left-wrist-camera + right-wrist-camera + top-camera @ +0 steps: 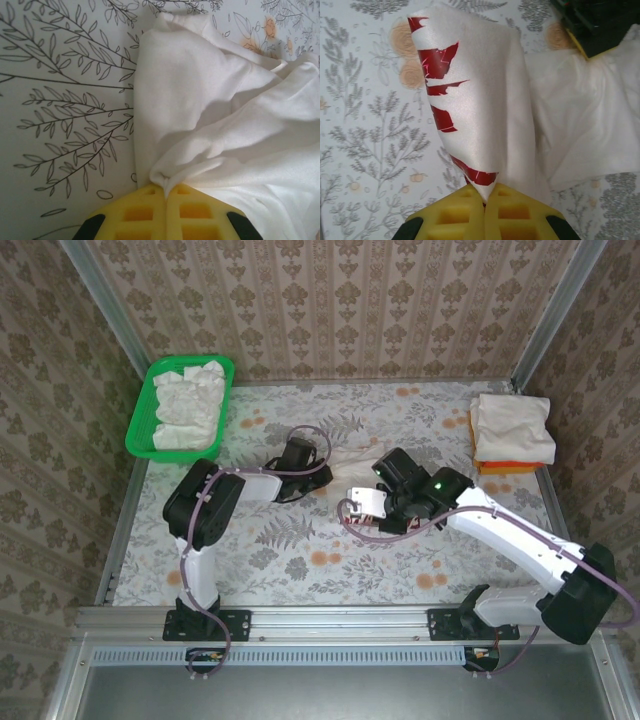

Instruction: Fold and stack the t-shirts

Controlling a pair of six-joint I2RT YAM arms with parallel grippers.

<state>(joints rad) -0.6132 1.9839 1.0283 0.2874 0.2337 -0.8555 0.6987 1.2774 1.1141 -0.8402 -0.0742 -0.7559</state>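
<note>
**Now: printed t-shirt pinched at two points, mid-table**

Widest of all, the floral-patterned table [300, 560], hemmed by metal rails [118, 530] at the left and near edges and by wallpapered walls [330, 310] behind. Open room along the near strip and in the far middle.

At the far left corner, a green mesh basket [140, 420], heaped with crumpled off-white t-shirts [190, 405]. At the far right edge, well apart from it, a folded off-white t-shirt [512, 425] stacked on an orange t-shirt [500, 467].

Between the arms at table centre, the printed t-shirt [480, 100], bunched and partly lifted. Jagged red shapes on the cloth, too broken to read as letters.

Left gripper [165, 192]: yellow fingertips closed tight on a plain off-white fold of that shirt. Right gripper [485, 195]: likewise clamped on a gathered point beside the red print, cloth hanging down from it.
</note>
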